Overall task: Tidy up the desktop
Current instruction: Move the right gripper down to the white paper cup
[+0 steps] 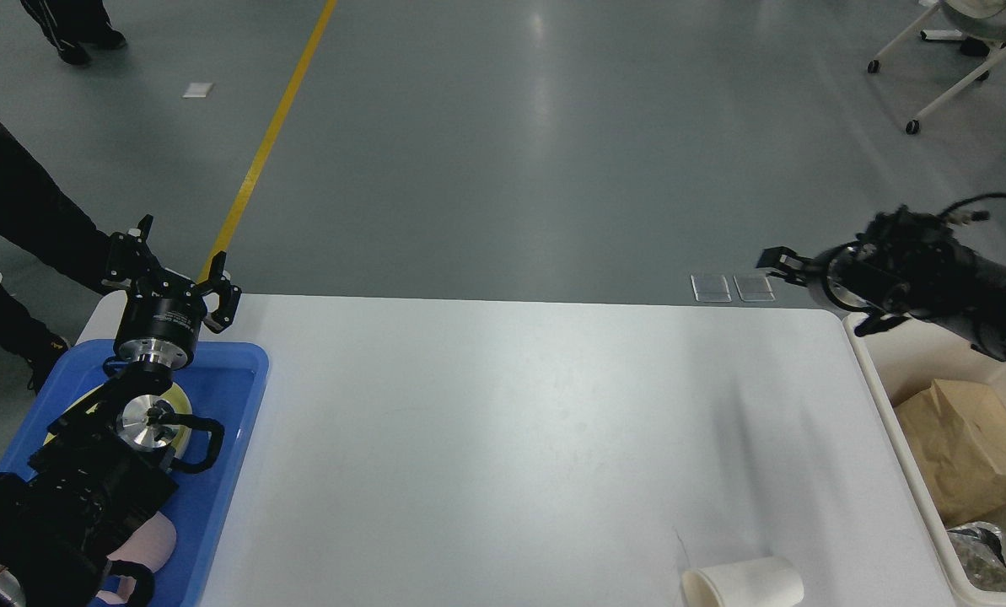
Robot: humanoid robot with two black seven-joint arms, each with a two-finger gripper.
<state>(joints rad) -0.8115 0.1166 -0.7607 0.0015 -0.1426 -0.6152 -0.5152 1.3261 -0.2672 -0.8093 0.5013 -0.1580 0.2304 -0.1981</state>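
The white desktop (pixel 511 438) fills the middle of the head view. A white paper cup (pixel 743 583) lies on its side near the front edge, right of centre. My left gripper (pixel 175 263) is open and empty, held above the far end of the blue tray (pixel 228 438) at the desktop's left. My right gripper (pixel 815 291) reaches in from the right, above the desktop's far right corner. Its fingers look spread and hold nothing. It is far from the cup.
The blue tray holds a yellow round item (pixel 184 398) and a pink item (pixel 155 544), partly hidden by my left arm. A cream bin (pixel 890 421) at the right holds a brown paper bag (pixel 966 447) and crumpled clear wrap (pixel 979 569). A person in black (pixel 5 211) stands at the far left.
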